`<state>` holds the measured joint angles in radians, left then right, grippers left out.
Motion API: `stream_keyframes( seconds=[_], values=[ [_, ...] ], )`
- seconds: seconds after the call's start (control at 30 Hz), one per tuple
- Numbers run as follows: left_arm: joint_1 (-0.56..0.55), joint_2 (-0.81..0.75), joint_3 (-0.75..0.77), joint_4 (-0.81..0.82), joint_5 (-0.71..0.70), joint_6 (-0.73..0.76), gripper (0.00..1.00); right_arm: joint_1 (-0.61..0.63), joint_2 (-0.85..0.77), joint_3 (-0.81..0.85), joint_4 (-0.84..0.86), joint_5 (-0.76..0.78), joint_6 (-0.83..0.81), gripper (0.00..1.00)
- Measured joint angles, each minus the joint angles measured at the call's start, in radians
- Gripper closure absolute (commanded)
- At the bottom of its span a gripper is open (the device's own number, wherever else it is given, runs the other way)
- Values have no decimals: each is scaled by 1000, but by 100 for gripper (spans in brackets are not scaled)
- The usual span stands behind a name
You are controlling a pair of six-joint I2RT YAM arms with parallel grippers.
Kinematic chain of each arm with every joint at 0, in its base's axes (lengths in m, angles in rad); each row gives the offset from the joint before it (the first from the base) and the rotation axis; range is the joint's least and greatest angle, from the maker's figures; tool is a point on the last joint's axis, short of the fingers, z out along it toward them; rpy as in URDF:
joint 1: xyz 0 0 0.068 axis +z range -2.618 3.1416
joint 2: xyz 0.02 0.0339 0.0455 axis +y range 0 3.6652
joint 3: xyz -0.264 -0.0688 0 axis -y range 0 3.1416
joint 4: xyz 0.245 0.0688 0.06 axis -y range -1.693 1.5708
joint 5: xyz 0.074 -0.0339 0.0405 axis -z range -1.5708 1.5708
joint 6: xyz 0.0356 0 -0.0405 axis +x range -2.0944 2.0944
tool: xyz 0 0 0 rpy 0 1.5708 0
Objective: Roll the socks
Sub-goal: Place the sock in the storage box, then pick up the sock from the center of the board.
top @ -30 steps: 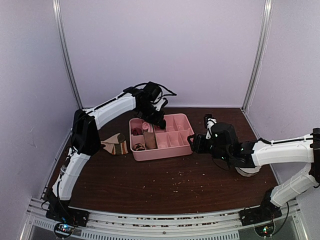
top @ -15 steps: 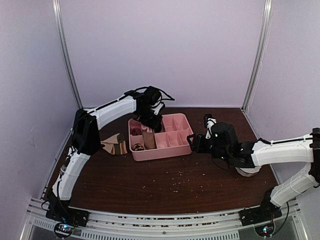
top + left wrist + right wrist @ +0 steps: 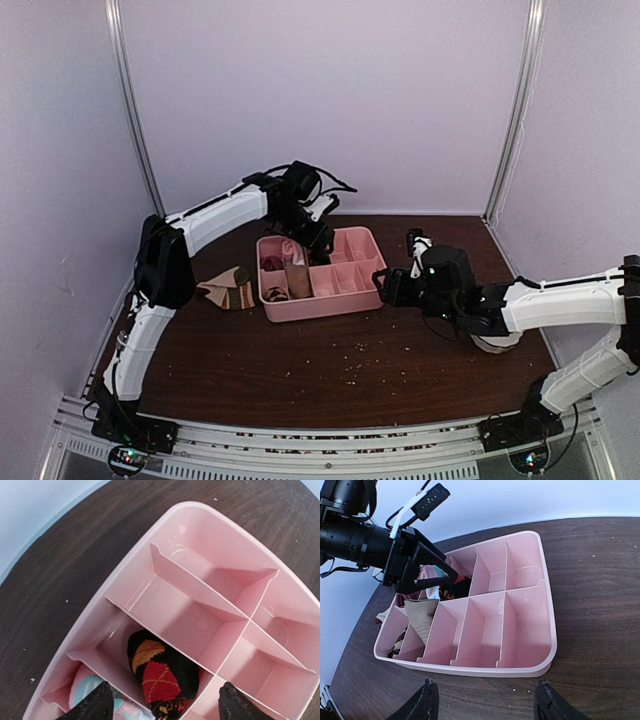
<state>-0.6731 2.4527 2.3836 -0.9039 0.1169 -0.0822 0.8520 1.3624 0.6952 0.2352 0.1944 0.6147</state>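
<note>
A rolled black sock with red and orange diamonds [image 3: 162,672] lies in a back compartment of the pink tray [image 3: 200,545]. My left gripper [image 3: 166,703] hangs just above it, open, both fingers clear of the fabric. In the top view this gripper [image 3: 312,232] is over the tray's back left part. The beige-tan striped sock [image 3: 228,290] lies flat on the table left of the tray [image 3: 320,308]. My right gripper [image 3: 486,698] is open and empty, well above the table at the tray's near right side [image 3: 540,655].
Other folded socks fill the tray's left compartments, among them a beige one [image 3: 422,617] and a pink and teal one [image 3: 85,692]. A white bowl [image 3: 495,343] sits under my right arm. Crumbs dot the dark wood table [image 3: 330,370].
My left gripper dipped into the tray, then rose a little, and its jaws have opened off the black sock. The right arm has stayed put.
</note>
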Motion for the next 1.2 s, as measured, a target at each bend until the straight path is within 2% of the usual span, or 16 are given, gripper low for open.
stream_keyframes(
  seconds=[0.17,0.3,0.33,0.4,0.47,0.5,0.6,0.73,0.87,0.97,1.03,1.2],
  values=[
    [0,-102,-56,25,-50,77,36,0,0,2,-6,-3,-6,37],
    [1,-219,-133,40,-96,152,47,14,10,24,-44,-13,-43,36],
    [4,-264,-175,44,-107,170,45,26,25,44,-61,-12,-65,36],
    [16,-351,-265,43,-120,195,33,64,72,100,-105,-9,-115,35],
    [44,-429,-351,42,-125,212,11,107,124,158,-146,-6,-171,34],
    [67,-492,-420,34,-128,219,3,127,150,186,-164,-6,-203,34],
    [166,-594,-537,35,-127,249,2,174,214,262,-225,-8,-298,33],
    [330,-795,-797,53,-131,323,2,193,295,393,-307,-10,-433,34],
    [373,-932,-1035,118,-169,431,2,195,380,534,-375,-2,-522,39],
    [358,-937,-1181,182,-192,519,2,198,428,598,-398,-8,-544,40],
    [354,-888,-1209,193,-199,550,2,203,446,610,-404,-11,-541,42],
    [356,-669,-1092,195,-198,579,2,223,484,610,-418,-13,-498,44]
  ],
)
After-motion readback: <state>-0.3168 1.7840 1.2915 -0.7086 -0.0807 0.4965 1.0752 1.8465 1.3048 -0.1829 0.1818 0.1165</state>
